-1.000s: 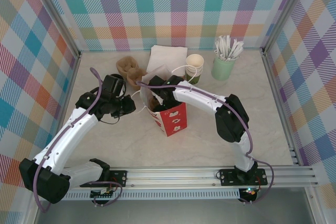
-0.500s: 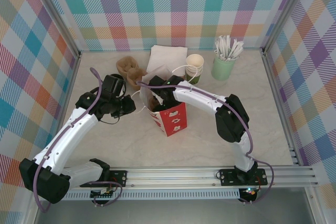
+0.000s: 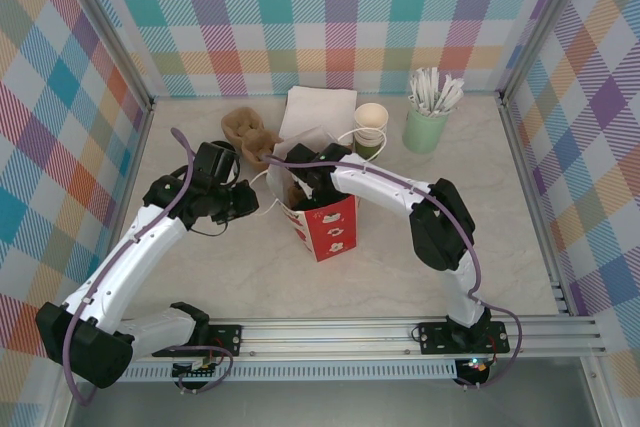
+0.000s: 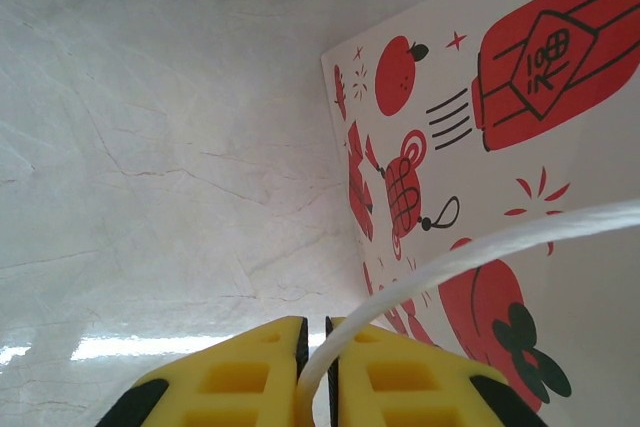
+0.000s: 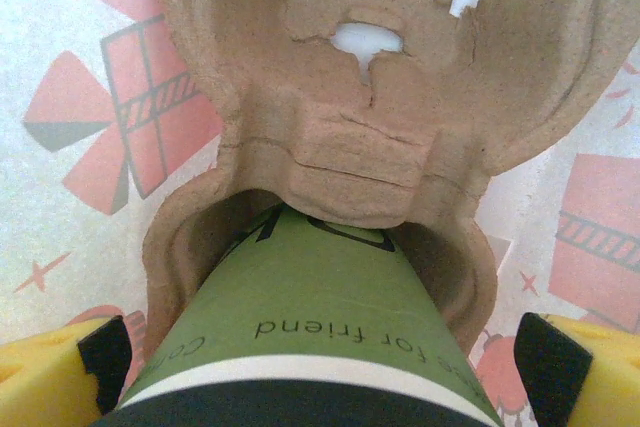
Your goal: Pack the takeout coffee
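Marbled tabletop [image 4: 150,97]. Left gripper [image 4: 312,347] pinches white cord handle [image 4: 480,247] of red-printed paper bag [image 4: 570,147]. Inside, dark green paper cup [image 5: 320,297] sits in brown pulp carrier [image 5: 370,67], prob. seated; right gripper [image 5: 320,377] gapes wide around it. Lift straight up, w/o snagging carrier.

A red-and-white printed paper bag [image 3: 328,227] stands open at the middle of the marbled counter [image 3: 250,282], with a white cord handle [image 4: 500,239] on its left side. A brown pulp cup tray [image 5: 365,97] sits inside it. Behind the bag lies a white napkin stack [image 3: 320,110]. More pulp trays [image 3: 243,130] lie to the stack's left. To its right are stacked cups [image 3: 371,125] and a pale-green holder [image 3: 424,132] of white sticks [image 3: 436,89]. Plaid walls [image 3: 300,7] enclose the counter.
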You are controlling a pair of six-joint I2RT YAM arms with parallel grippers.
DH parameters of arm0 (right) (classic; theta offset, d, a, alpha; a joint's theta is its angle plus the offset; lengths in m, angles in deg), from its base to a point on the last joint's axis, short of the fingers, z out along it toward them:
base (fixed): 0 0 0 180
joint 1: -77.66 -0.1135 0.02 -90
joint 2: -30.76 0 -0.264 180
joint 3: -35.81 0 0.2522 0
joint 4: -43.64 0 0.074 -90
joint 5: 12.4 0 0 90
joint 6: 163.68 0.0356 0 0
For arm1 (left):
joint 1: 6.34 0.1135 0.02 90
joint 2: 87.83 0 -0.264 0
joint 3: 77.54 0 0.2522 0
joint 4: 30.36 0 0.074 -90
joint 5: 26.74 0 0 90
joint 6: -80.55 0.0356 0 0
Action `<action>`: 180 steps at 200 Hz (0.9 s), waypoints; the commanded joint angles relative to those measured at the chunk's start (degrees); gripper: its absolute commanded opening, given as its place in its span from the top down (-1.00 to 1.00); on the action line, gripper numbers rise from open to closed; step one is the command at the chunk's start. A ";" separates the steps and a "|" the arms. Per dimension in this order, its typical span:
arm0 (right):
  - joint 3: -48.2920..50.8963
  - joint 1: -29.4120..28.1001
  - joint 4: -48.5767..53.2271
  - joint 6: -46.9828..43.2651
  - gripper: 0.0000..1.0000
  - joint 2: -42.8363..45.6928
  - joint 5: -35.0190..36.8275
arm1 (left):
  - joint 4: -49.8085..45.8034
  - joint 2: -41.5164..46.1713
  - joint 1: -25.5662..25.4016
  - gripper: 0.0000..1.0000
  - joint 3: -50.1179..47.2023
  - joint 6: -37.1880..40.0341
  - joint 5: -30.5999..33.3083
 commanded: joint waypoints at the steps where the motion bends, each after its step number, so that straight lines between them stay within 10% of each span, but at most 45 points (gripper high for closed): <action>1: -1.48 -0.04 1.11 -0.35 -0.99 1.69 0.04 | -0.57 1.44 0.19 0.69 1.78 1.23 -1.04; 180: -4.50 0.01 3.46 0.88 -0.99 2.35 -0.39 | 0.06 2.47 -0.72 0.69 2.18 0.54 -1.33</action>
